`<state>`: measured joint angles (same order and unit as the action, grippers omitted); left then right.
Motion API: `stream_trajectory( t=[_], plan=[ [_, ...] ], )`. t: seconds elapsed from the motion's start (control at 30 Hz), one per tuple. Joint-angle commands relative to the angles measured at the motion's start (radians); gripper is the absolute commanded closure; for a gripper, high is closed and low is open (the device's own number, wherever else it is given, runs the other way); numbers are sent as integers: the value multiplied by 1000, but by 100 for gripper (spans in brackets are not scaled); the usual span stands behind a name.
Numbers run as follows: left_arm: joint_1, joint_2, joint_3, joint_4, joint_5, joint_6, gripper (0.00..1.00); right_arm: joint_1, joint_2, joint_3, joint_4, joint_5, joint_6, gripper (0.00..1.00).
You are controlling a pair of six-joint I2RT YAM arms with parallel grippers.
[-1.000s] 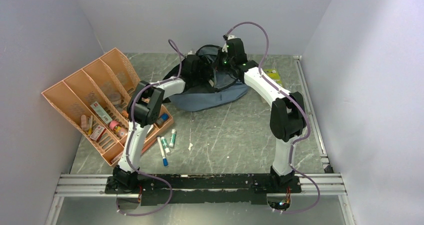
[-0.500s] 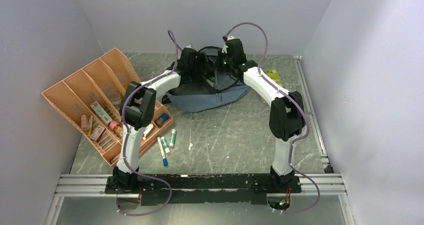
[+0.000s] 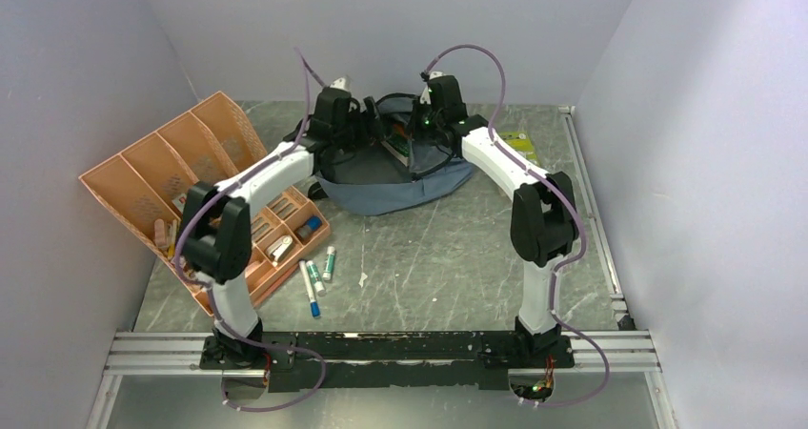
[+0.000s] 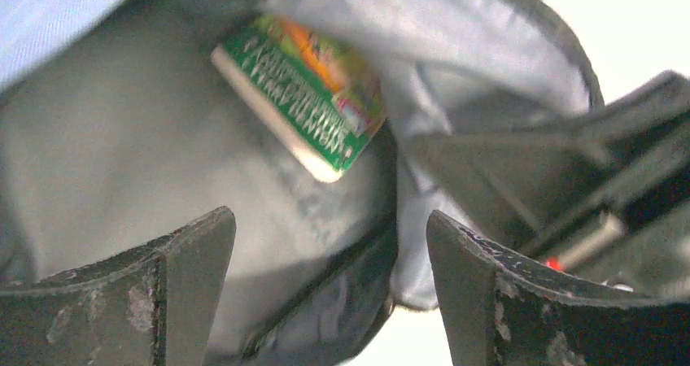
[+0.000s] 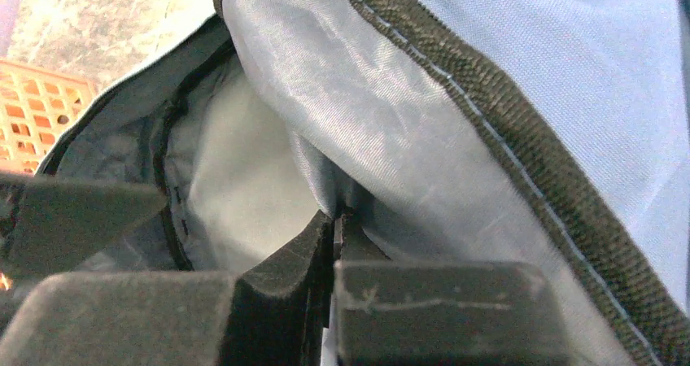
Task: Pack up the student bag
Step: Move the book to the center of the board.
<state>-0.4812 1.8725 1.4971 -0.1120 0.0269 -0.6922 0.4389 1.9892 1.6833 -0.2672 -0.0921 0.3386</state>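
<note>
**Top view.** The bag [image 3: 391, 198] is lying at 12 o'clock on the table [image 3: 448, 257], close to the back wall, with its mouth gaping upward. Both arms are reaching over it, the left from 9 o'clock and the right from 3 o'clock. Their wrists are meeting above the mouth. The tray [image 3: 143, 186] is standing at 9 o'clock, near the bag. Small items are lying in its near compartments, too small to tell apart. Three markers [image 3: 314, 278] are lying on the table at 7 o'clock, just beside the tray's near corner, with a white scrap [image 3: 363, 278] near them. A yellow-green packet [image 3: 521, 146] is lying at 2 o'clock, beside the right arm.

**Left wrist view.** The left gripper [image 4: 327, 228] is hanging at the mouth of the bag, its jaws spread wide with nothing between them. Inside the bag, at 12 o'clock of this view, a green box [image 4: 305, 89] with an orange print is leaning tilted against the grey inside.

**Right wrist view.** The right gripper [image 5: 335, 224] is pressing its jaws fully together on a fold of the bag's grey inside, just under the black-trimmed edge. It is holding that side of the mouth up. A corner of the tray is showing at 9 o'clock.
</note>
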Motion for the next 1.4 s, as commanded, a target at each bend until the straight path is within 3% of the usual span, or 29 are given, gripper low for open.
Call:
stream_trajectory(
  t=[0.0,0.2,0.37,0.5,0.67,0.97,1.37],
  plan=[
    [3,-159,-165,9,-24,49,10,-5,31,6,-19,-85,-26,92],
    [3,-317,-296,-5,-25,103,9,-23,82,-7,-26,-196,-14,65],
    [4,-383,-366,9,-39,141,8,-83,125,-81,63,-349,63,49],
    [4,-392,-373,-6,-54,148,8,-94,95,-104,79,-344,66,30],
    [3,-382,-376,-8,-36,133,8,-94,43,-94,61,-333,52,28],
    [3,-423,-407,38,-18,166,8,-95,-98,-191,131,-472,37,29],
    [3,-419,-408,35,28,191,8,-95,-233,-300,102,-408,-16,29]
  ],
)
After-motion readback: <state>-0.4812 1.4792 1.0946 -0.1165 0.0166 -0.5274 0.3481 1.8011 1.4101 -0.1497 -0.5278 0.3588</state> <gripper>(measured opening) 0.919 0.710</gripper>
